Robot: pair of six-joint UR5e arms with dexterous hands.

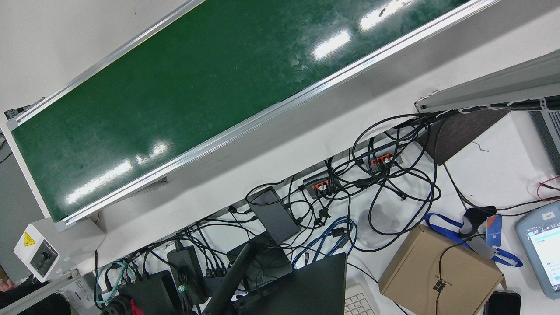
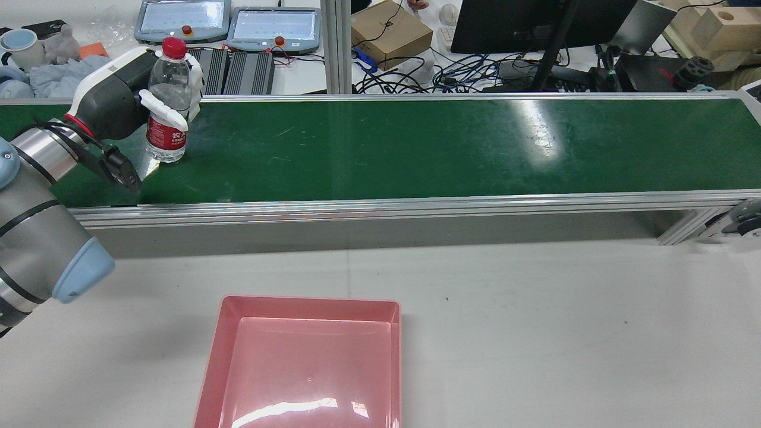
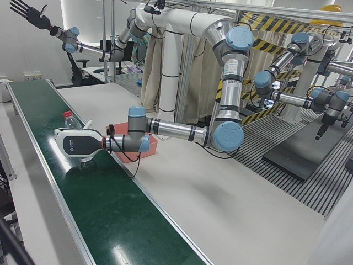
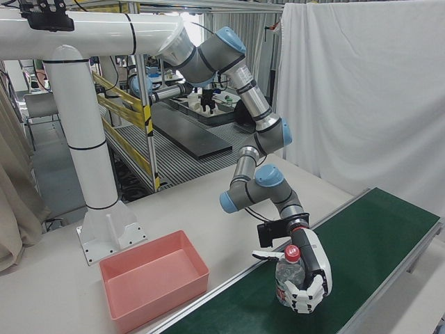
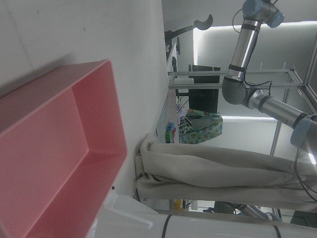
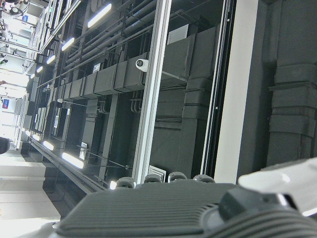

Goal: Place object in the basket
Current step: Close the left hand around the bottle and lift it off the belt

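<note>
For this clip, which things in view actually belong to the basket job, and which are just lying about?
Part of the job:
- clear plastic water bottle with red cap and red label, upright on the green conveyor belt
- left hand, fingers wrapped around the bottle
- shallow pink plastic basket on the white table

Just lying about:
- brown cardboard box
- two teach pendants
- tangled black cables

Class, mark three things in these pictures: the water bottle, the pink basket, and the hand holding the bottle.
water bottle (image 2: 167, 138), rear view, on its red label.
pink basket (image 2: 309, 302), rear view, on its far rim.
left hand (image 2: 113, 95), rear view, on the dark back of the hand.
</note>
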